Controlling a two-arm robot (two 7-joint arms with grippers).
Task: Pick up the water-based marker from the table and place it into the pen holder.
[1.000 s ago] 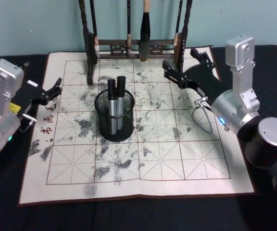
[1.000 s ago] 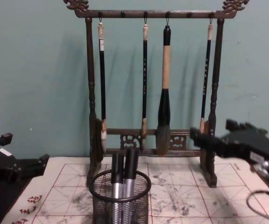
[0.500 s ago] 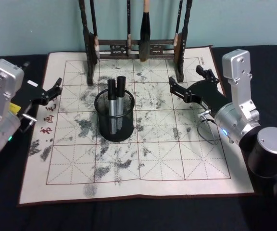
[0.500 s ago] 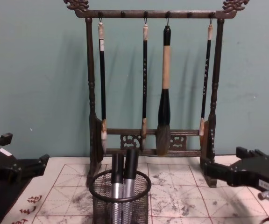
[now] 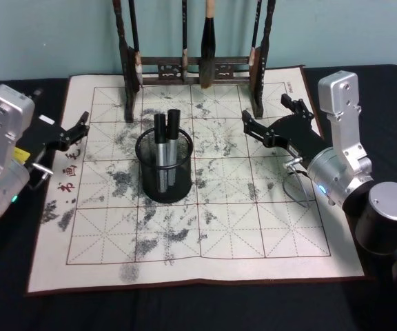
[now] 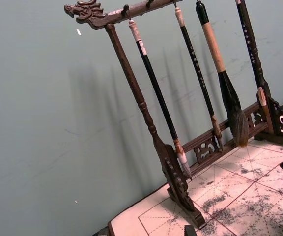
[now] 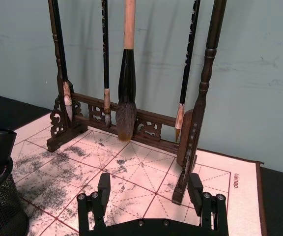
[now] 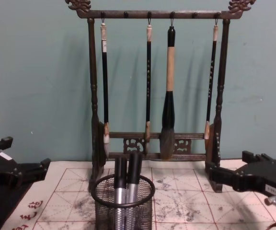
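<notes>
Since a second ago we log one change: the right claw has drawn back and down from beside the brush rack to hang low over the right part of the mat; over the last half second it has held place.

Table: black cloth. Practice mat: ink-stained, gridded.

Brush rack: dark wood, at the mat's far edge, four brushes hanging.

Right claw: jaws wide, empty, pointed toward the rack. Left claw: parked at the mat's left edge, jaws apart, empty.

Pen holder: black mesh, upright, centre-left on the mat.

Water-based markers: two, black caps up, standing inside the holder and leaning together; we find none loose on the mat, so we judge placement done.

Risk: the right claw sits near the rack's right post; a swing toward it could topple the rack.
</notes>
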